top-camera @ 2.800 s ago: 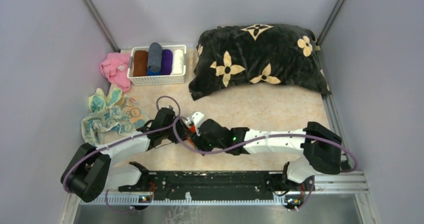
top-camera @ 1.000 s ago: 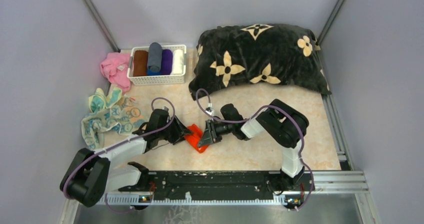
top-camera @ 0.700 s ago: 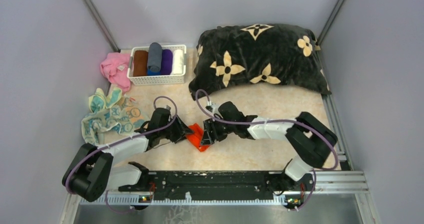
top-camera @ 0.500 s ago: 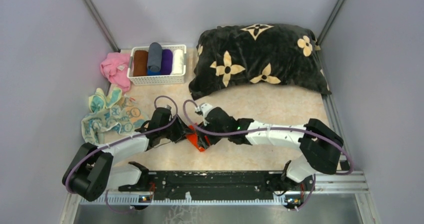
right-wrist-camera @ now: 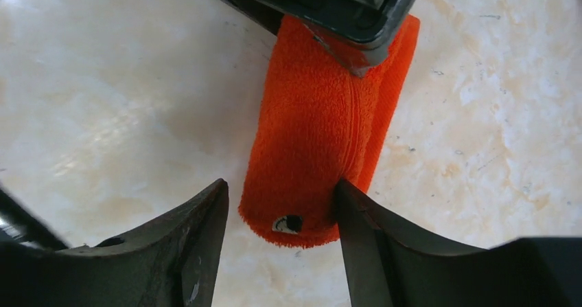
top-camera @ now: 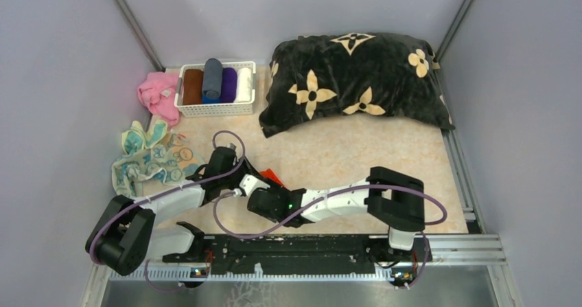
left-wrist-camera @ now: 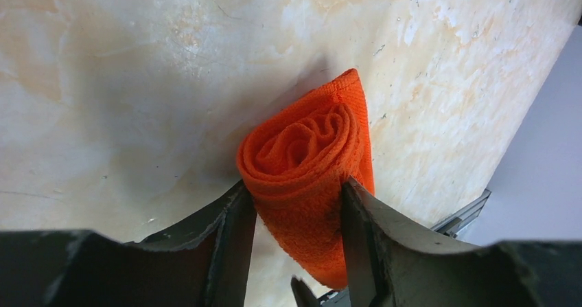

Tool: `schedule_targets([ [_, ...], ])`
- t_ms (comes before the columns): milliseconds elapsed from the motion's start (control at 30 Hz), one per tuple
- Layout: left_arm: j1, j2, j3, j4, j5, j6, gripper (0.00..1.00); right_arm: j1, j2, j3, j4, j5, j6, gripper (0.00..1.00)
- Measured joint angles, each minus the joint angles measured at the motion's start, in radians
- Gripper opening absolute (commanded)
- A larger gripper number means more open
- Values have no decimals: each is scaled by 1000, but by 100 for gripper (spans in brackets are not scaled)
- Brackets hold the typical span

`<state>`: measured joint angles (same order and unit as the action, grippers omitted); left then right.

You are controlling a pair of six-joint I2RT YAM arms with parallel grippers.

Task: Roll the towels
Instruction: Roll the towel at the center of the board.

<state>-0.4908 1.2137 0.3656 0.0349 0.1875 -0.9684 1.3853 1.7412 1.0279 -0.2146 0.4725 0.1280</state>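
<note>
The pale marbled surface [top-camera: 357,149] takes up most of the enclosure. At its far right lies a big black cushion with cream flowers [top-camera: 353,80].

Both arms reach in from the near edge and meet left of centre. The right arm [top-camera: 329,200] stretches low across the front, and the left arm [top-camera: 171,198] angles in from the near left corner.

Along the left side sits a crumpled heap of teal and pale yellow patterned towels [top-camera: 151,159]. Behind it at the far left is a white basket [top-camera: 216,109] with several rolled cloths inside. A pink cloth [top-camera: 158,94] is bunched against the basket's left wall.

The orange-red towel [top-camera: 272,176] is a tight roll lying on the surface where the two arms meet. It is just right of the patterned heap and well apart from the cushion and basket.

From the left wrist the spiral of its end shows plainly. The left fingers [left-wrist-camera: 233,238] are pressed against the roll on both sides, partway closed and clamping it.

From the right wrist the roll runs away lengthwise, with a small label at its near end. The right fingers [right-wrist-camera: 199,231] stand spread astride that end. One is clear of the cloth and the other is right beside it, so they have no grip on it.
</note>
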Motion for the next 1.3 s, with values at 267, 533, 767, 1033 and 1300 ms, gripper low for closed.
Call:
schedule_targets([
  [267, -4, -6, 12, -6, -8, 5, 68, -1, 67, 19, -16, 92, -14, 24],
  [533, -4, -165, -12, -111, -58, 1, 83, -137, -35, -74, 69, -176, 51, 10],
  [767, -4, -424, -113, -116, -32, -77, 83, -264, -59, -128, 179, -469, 140, 7],
  [1033, -9, -307, -191, 21, 39, -165, 72, -367, -38, -195, 335, -727, 299, 4],
  [1300, -51, -142, -208, 237, 56, -234, 64, -404, 26, -221, 477, -872, 445, 4],
])
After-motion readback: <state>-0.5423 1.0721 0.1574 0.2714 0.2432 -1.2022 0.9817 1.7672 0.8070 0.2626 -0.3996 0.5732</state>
